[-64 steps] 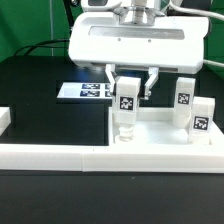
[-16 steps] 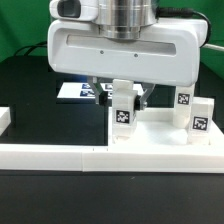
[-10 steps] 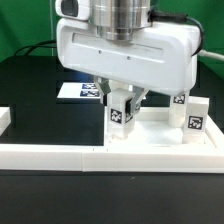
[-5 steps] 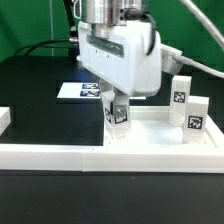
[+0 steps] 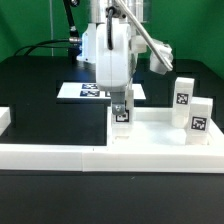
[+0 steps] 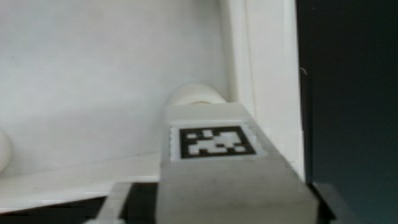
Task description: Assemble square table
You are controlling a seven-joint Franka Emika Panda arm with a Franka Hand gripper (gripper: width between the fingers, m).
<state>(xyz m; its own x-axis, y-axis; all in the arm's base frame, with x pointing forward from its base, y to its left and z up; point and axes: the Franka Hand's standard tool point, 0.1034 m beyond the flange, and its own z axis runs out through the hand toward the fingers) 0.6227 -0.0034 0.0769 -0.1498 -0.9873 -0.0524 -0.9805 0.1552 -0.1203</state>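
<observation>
Square table slab [image 5: 160,133] lies flat on black table [image 5: 40,90], against long white border wall [image 5: 60,156], raised rim up. 3 legs visible on it: 1 [image 5: 122,116] upright at corner on exterior view's left, clenched in gripper [image 5: 121,104]; 2 [image 5: 183,100] [image 5: 199,120] upright at exterior view's right. Marker board [image 5: 84,91] behind.
</observation>
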